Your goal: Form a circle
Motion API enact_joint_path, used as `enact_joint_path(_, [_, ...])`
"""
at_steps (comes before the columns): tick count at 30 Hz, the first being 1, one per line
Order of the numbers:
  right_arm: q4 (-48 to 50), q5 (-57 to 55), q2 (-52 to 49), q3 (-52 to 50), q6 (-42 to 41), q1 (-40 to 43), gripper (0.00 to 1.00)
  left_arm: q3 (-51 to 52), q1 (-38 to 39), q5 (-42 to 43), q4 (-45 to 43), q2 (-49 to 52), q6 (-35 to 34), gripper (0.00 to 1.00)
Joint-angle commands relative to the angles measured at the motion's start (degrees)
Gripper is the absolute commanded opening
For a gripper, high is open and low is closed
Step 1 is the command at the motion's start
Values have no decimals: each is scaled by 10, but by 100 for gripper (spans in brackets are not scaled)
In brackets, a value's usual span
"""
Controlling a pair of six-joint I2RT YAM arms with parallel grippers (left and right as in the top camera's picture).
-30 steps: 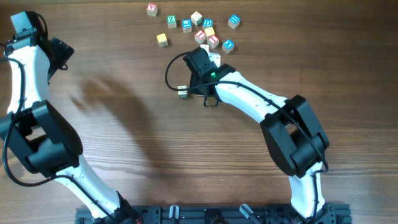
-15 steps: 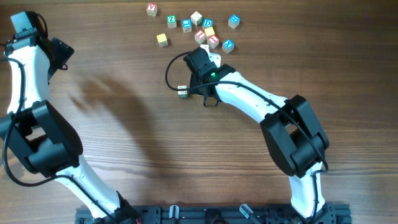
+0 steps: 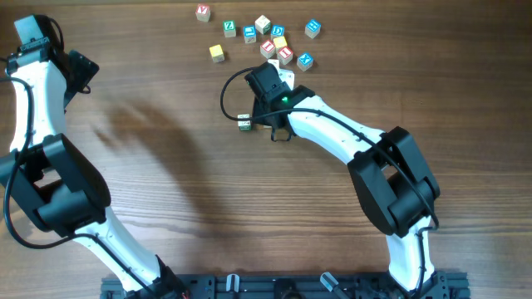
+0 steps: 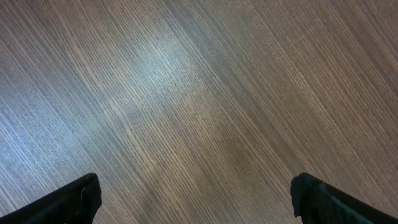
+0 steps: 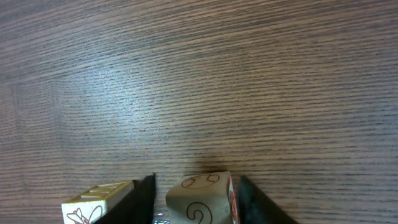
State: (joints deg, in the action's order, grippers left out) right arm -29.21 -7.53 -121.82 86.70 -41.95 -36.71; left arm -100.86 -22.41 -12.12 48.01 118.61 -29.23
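Upper left of the overhead view: the left arm (image 3: 37, 108) is standing folded back along the frame edge, well apart from every cube. In my judgement it is parked there to avoid crowding the work. Its wrist view is showing only bare bench (image 4: 199, 93). The left claw (image 4: 196, 186) is hanging fully spread and holding nothing.

Upper centre: stray cubes are lying left of the main group, among them a yellow cube (image 3: 217, 53) and a red-lettered cube (image 3: 203, 12), apart from one another. Just right of these, the circle (image 3: 280, 41) is sitting as a loose cluster near the top edge, with a red cube (image 3: 285, 55) and a blue cube (image 3: 305, 60) on its lower right side. I judge that the ring is not yet closing.

Centre to lower right: the right arm (image 3: 332, 133) is reaching diagonally from its lower-right base to the cluster's lower edge, with the wrist pitching down toward the bench. In its wrist view the right claw (image 5: 198, 182) is standing half spread astride a pale cube (image 5: 199, 202) that is resting on the bench. A sliver of gap is showing at the cube's left face, so the claw is looking loose rather than pinching. A second pale cube (image 5: 99, 200) is lying just outside the finger at lower left. The placing suggests this cube is being set into the ring's near side.
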Motion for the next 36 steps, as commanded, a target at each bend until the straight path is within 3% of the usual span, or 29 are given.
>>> enact_joint_path(1, [2, -18, -15, 3, 20, 0, 51, -6, -2, -1, 0, -7, 4, 100])
enact_joint_path(5, [-29, -9, -1, 89, 111, 18, 53, -6, -2, -1, 0, -7, 4, 100])
enact_joint_path(9, [-68, 73, 1, 183, 172, 16, 53, -6, -2, -1, 0, -7, 4, 100])
enact_joint_path(14, [-73, 98, -16, 166, 178, -13, 61, -6, -2, -1, 0, -7, 4, 100])
enact_joint_path(20, [-59, 23, -56, 140, 180, -49, 63, -6, -2, -1, 0, -7, 4, 100])
enact_joint_path(31, [-47, 11, -101, 139, 178, -62, 63, -6, -2, -1, 0, -7, 4, 100])
enact_joint_path(33, [-45, 11, -101, 139, 177, -63, 63, -6, -2, -1, 0, -7, 4, 100])
enact_joint_path(36, [-50, 22, -101, 139, 175, -63, 52, -6, -2, -1, 0, -7, 4, 100])
